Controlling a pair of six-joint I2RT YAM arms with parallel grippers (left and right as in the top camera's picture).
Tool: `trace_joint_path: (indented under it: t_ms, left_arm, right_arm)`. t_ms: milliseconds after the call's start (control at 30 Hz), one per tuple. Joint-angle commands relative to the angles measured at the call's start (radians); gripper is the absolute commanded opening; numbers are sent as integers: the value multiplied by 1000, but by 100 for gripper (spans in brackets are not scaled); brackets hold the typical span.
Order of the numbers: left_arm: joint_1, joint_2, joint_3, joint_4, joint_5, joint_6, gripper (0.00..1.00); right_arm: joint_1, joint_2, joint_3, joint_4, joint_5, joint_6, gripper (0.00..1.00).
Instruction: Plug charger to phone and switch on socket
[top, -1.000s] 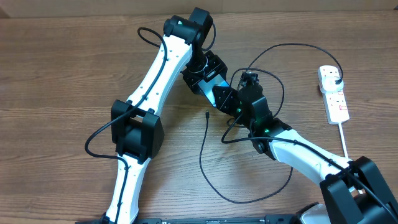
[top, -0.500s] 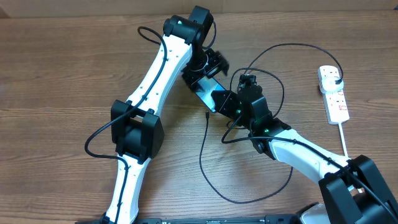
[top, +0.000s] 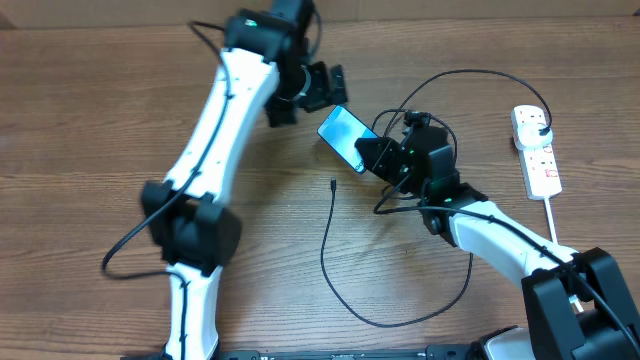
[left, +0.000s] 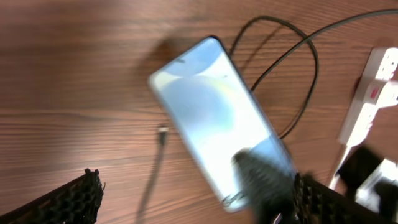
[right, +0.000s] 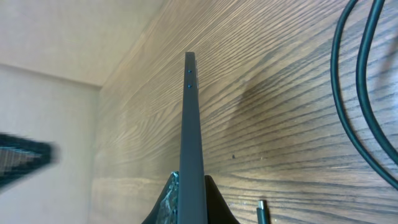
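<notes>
The right gripper (top: 372, 152) is clamped on the phone (top: 345, 136), lifted off the worktop (top: 90, 120). The left gripper (top: 322, 88) hangs spread apart nearby, empty.

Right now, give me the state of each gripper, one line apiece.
Left gripper: open, holding nothing, clear of the phone.
Right gripper: shut on the phone's edge, holding it above the table.

We see a brown worktop (top: 90, 120) with long streaks of wood grain, and on it a thin black charger (top: 335, 262) cable and a white socket (top: 536, 150) strip marked with small red spots. The phone (top: 345, 134) has a pale blue-cyan screen and a dark grey edge. Both arms are white with black joints.
</notes>
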Motion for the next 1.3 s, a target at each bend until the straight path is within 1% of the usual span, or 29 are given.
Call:
trace_joint_path:
  t_ms: [0, 100, 167, 300, 433, 533, 600, 633, 667, 767, 867, 933, 1000, 1100, 1200, 1267]
  left_arm:
    - [15, -115, -6, -23, -108, 160, 100]
    - [17, -190, -82, -16, -139, 200, 100]
    - [17, -247, -179, 27, -142, 223, 100]
    - [17, -396, -482, 217, -102, 206, 100]
    - [17, -577, -833, 513, -24, 128, 100]
    - [18, -702, -1069, 761, 47, 60, 100]
    - [18, -772, -1229, 955, 89, -2, 100]
    - [18, -806, -1335, 1093, 99, -62, 100]
    - [18, -819, -1403, 1188, 110, -102, 100]
    - [31, -817, -1599, 1531, 203, -243, 100]
    - [42, -778, -1745, 1854, 197, -412, 99]
    - [45, -728, -1796, 2045, 195, -496, 100]
    - [45, -657, -1802, 2182, 196, -585, 100]
    - [42, -554, -1787, 2325, 208, -711, 99]
    - [42, -456, -1766, 2500, 254, -790, 99]
    - [42, -407, -1754, 2590, 264, -851, 99]
  right_arm:
    - [-31, -61, 29, 20, -153, -39, 4]
    - [-44, -95, 29, 20, -184, -40, 4]
    - [-48, -117, 29, 18, -195, -44, 4]
    - [-48, -163, 29, 6, -198, -43, 4]
    - [-48, -185, 29, 3, -198, -24, 4]
    - [-49, -185, 29, 7, -193, 61, 4]
    - [-49, -185, 29, 26, -193, 107, 4]
    - [-48, -185, 29, 48, -194, 129, 4]
    - [-48, -185, 29, 64, -194, 145, 4]
    - [-48, -185, 29, 108, -194, 183, 4]
    - [-48, -185, 29, 128, -194, 219, 4]
    - [-46, -184, 29, 133, -194, 235, 4]
    - [-38, -179, 29, 135, -191, 240, 4]
    - [-18, -158, 29, 135, -190, 243, 4]
    - [-5, -127, 29, 138, -191, 243, 4]
    - [-5, -105, 29, 150, -197, 243, 4]
